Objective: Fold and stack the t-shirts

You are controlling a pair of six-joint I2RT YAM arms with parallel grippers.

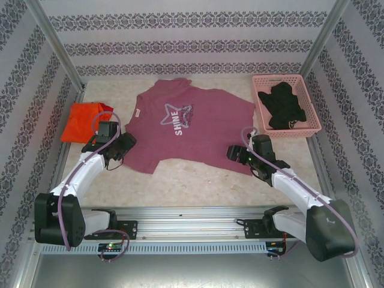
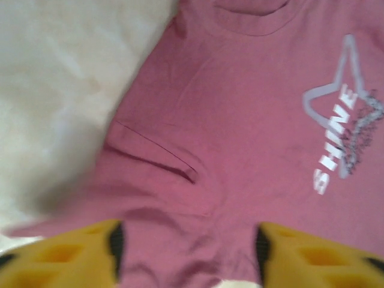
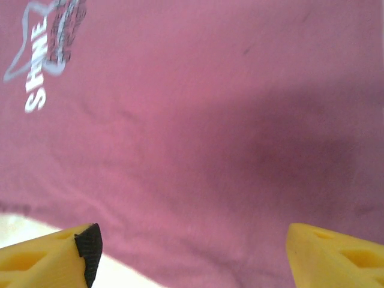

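The maroon t-shirt (image 1: 192,129) lies spread out, print side up, on the middle of the table (image 1: 192,183), its collar toward the left side. Its white star outline (image 1: 178,115) with the word "SHINE" sits near the centre of the cloth. A few soft creases run through the fabric near its left sleeve seam.

The orange t-shirt (image 1: 84,122) lies folded to the left of the maroon one, apart from it. To the right of the maroon shirt, at its far corner, stands a pink basket (image 1: 279,78) with a dark garment (image 1: 285,107) inside.

The left end effector (image 2: 187,255) hangs over the maroon shirt's near-left edge, released, its yellow fingers (image 2: 72,255) wide apart with rumpled cloth beneath the gap. The right end effector (image 3: 192,255) hangs over the shirt's near-right edge, also released, fingers spread wide above the hem, a sliver of pale table showing beside one finger.
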